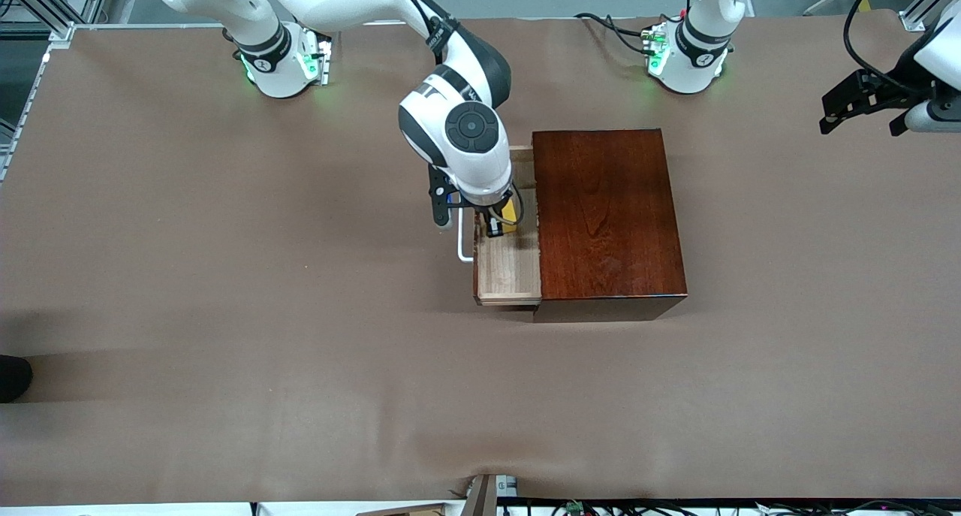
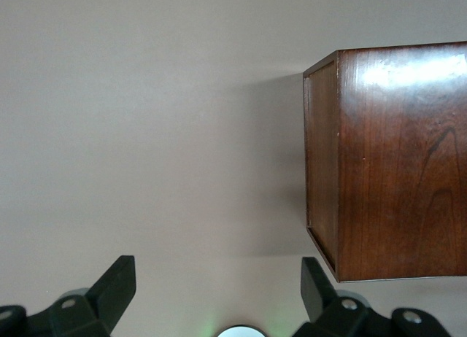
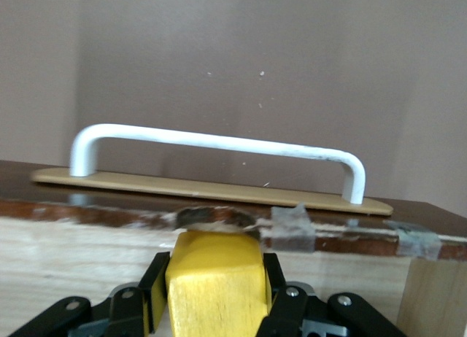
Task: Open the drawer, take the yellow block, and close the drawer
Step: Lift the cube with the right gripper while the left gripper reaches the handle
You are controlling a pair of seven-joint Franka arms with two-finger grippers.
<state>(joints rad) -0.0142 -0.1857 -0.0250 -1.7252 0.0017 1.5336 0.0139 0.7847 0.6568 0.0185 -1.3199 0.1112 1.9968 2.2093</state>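
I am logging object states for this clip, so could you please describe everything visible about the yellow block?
The yellow block is a small, plain yellow cube with a matte face and soft edges. It sits between the fingers of the right gripper, which is shut on it, inside the open drawer, just inside the front panel with the white handle. Its underside is hidden.

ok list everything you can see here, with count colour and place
box: one, dark reddish-brown, mid-table
drawer: one, pale wood, pulled open from the box toward the right arm's end
handle: one, white, on the drawer front
block: one, yellow, in the open drawer, gripped by the right claw
table: one, brown
right claw: one, black, down in the drawer, shut on the block
left claw: one, black, open, waiting over the table's left-arm end
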